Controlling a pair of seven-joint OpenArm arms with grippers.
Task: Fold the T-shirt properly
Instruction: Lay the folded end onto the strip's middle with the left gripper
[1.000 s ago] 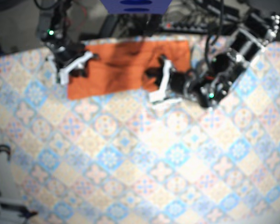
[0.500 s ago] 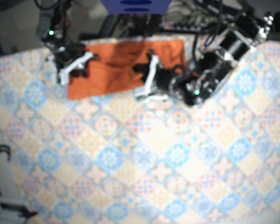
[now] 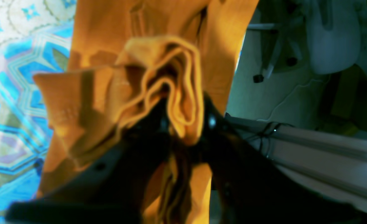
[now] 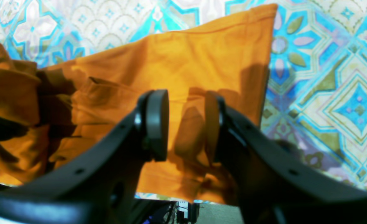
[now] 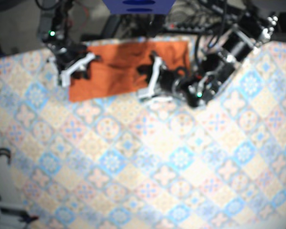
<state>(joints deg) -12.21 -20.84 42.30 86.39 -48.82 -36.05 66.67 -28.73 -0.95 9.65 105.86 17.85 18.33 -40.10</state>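
The orange T-shirt [image 5: 114, 71] lies at the far edge of the patterned table [image 5: 157, 167], partly folded over itself. In the left wrist view my left gripper [image 3: 185, 124] is shut on a bunched fold of the T-shirt [image 3: 171, 77] and holds it just above the flat cloth. From above, the left gripper [image 5: 150, 78] sits over the shirt's right part. My right gripper [image 4: 185, 124] is open, with its fingers [image 4: 157, 124] over the T-shirt [image 4: 202, 56] near one straight edge. The base view shows the right gripper [image 5: 78, 67] at the shirt's left end.
The table's far edge runs right behind the shirt, with cables and dark equipment [image 5: 200, 19] beyond it. The left wrist view looks past that edge to the floor [image 3: 295, 77]. Patterned tablecloth [image 4: 326, 77] stretches out in front of the shirt.
My left gripper has moved left over the shirt with the cloth in it, carrying the right edge inward. The right arm has stayed in place.
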